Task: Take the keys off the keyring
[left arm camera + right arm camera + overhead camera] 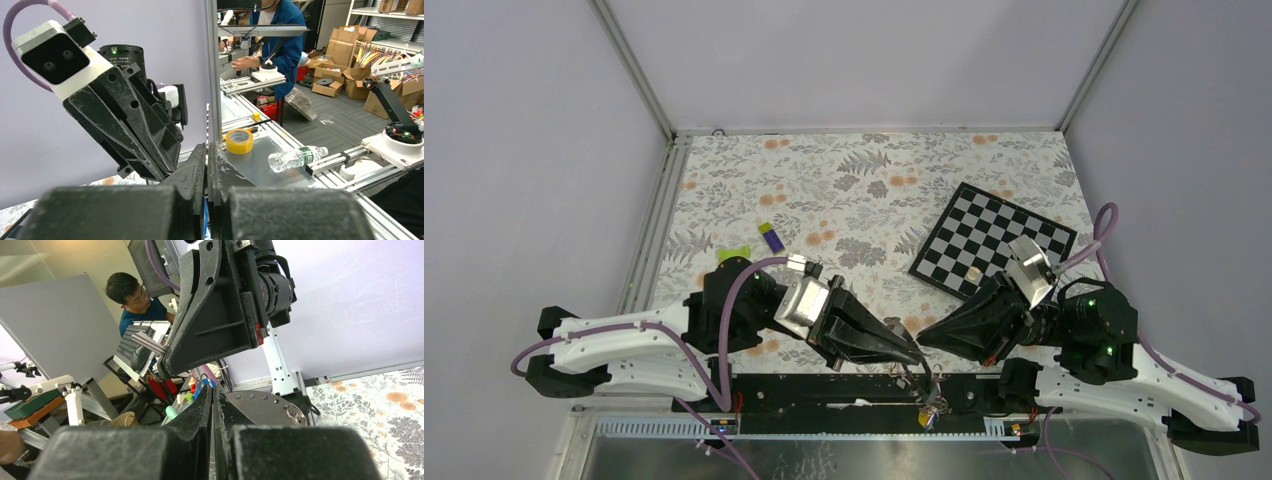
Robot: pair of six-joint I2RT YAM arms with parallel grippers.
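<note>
As far as visible, found task unfinished. Noted left gripper and right gripper clamped closed, tip to tip, at 6 o'clock edge of table. Observed keys bunched on keyring, hanging at 6 o'clock below those tips. Left gripper pinches a key; cannot confirm what right gripper pinches.

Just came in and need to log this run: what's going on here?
The robot is working on a bunch of keys. Its left hand and right hand are both shut and meet tip to tip above the near edge of the table. The keys dangle just below them. Which part the right hand pinches is too small to tell, but the wrist views show a key blade sticking out of the left hand's fingertips. I cannot tell whether any key has come off.
</note>
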